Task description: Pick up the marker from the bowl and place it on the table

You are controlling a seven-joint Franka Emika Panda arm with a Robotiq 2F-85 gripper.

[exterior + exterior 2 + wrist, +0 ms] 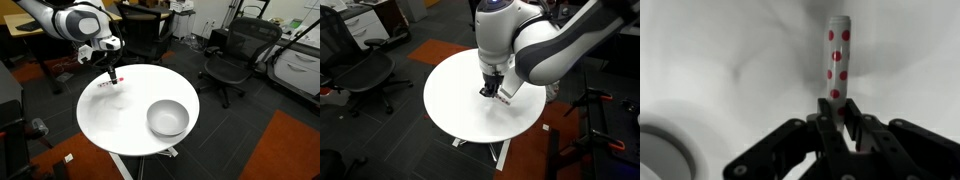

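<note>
1. The marker, white with red dots, is not in the bowl. The gripper holds it at one end, and its free end points sideways, over the white surface.
2. The gripper is clenched on the marker. In the wrist view the two fingers press its near end from both sides.
3. In an exterior view the gripper hangs low over the table with the marker roughly level. The tip is still a short way above the top.
4. The bowl stands on the same table, well apart from the marker, toward the opposite side of the top. It looks empty. In an exterior view the big arm covers that part of the table, so the bowl does not show there.
5. I judge that the picking step is done and the placing step is in hand, close to its end.
6. The next move calls for a small descent, then opening the fingers and lifting straight up. The marker is nearly level, so it will probably come down on its side and may roll on the smooth top. The spot seems rather near the rim, so the release should be low and gentle.
</note>
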